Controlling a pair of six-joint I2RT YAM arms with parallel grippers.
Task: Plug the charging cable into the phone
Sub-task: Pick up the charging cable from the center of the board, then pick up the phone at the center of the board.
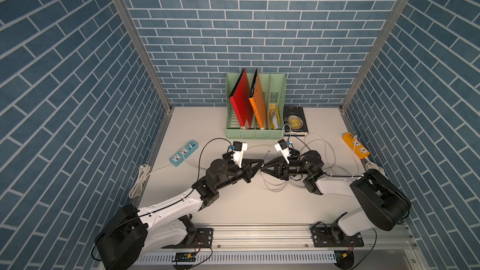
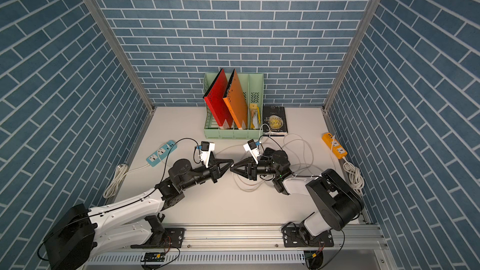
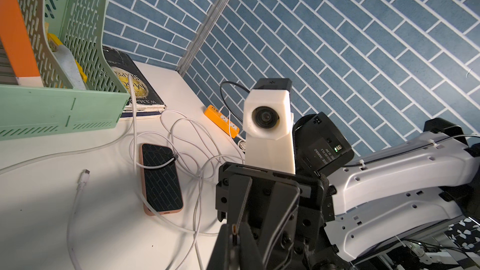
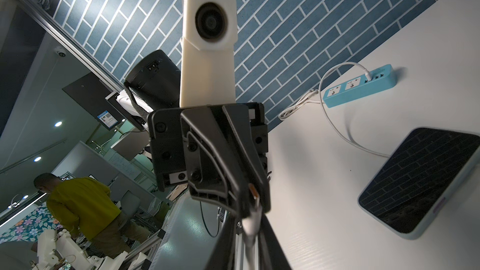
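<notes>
Desk (image 1: 259, 209): white, flat.
Back, middle: green file rack (image 1: 254, 134) stands on desk.
Black book (image 1: 296, 120) lies flat just beside rack.
Blue power strip (image 1: 184, 153) near left edge; orange power strip (image 1: 355, 144) near right edge.
Bundled white cord (image 1: 140, 183) by left edge.
Loose white cables (image 1: 320, 149) in loops in front of book.
Phone in pink case (image 3: 161, 180) flat, screen up, white cable across it.
Free plug end (image 3: 85, 175) on bare desk near it.
Phone in pale blue case (image 4: 415, 185) flat, screen up, apart from blue strip.

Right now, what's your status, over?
Left gripper and right gripper tip to tip, both shut on charging cable end. Pink-cased phone flat, unplugged. Loose white cables looped across it.
</notes>
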